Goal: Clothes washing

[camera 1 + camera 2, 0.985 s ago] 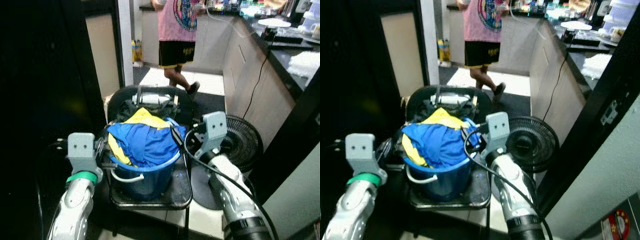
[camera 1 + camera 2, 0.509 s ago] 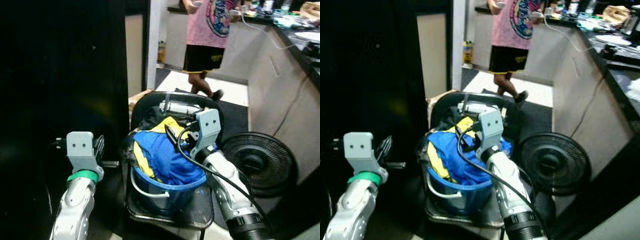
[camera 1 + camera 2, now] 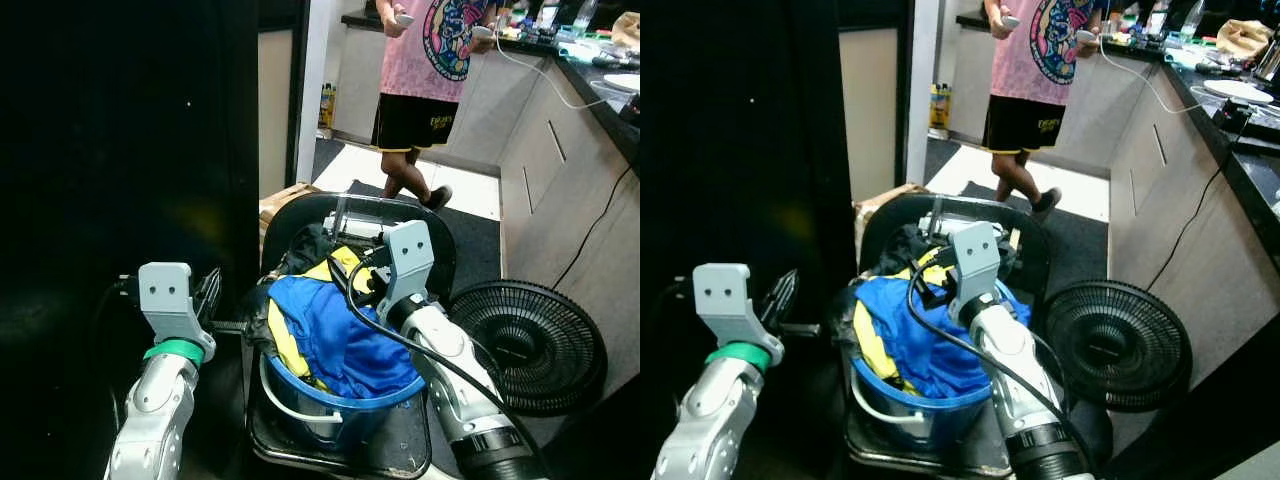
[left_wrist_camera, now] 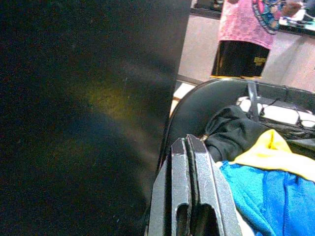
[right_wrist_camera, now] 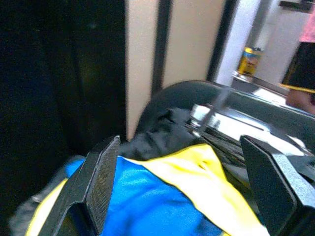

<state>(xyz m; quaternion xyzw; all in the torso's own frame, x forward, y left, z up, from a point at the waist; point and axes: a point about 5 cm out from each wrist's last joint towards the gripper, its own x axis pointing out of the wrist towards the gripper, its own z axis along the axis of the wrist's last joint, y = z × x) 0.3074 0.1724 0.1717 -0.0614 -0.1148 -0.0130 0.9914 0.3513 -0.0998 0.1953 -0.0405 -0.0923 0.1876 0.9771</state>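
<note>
We see a round blue plastic bucket [image 3: 340, 400] with a white wire handle sitting on the seat of a black chair [image 3: 440, 250], heaped with clothes: a blue and yellow garment [image 3: 325, 325] on top, a black garment [image 4: 236, 135] tucked at the back edge of the bucket near the chair's backrest. The bucket takes up most of the seat, its rim close to the seat's front edge.

Our right tool [image 5: 184, 189] hangs just above the pile, toward the bucket's back edge; in the right wrist view its two black fingers [image 5: 101, 182] stand wide apart with the blue and yellow cloth between and below them, nothing clamped. We cannot tell if a fingertip touches the fabric.

Our left tool [image 4: 189, 196] sits at the left side of the bucket, just beside its rim; in the left wrist view the fingers are pressed together, nothing between them. A large dark panel [image 3: 120, 150] stands to the left of it.

A black round floor fan [image 3: 525, 345] lies on the floor just beside the right edge of the chair. Beyond the chair a person in a pink printed shirt and black shorts [image 3: 425, 90] stands on the light tile floor, holding small objects in both hands. A dark kitchen counter [image 3: 1250, 150] runs along the right with beige cabinet fronts below; a black cable [image 3: 1190, 215] hangs down them. A yellow bottle [image 3: 328, 100] stands on the floor at the far wall.
</note>
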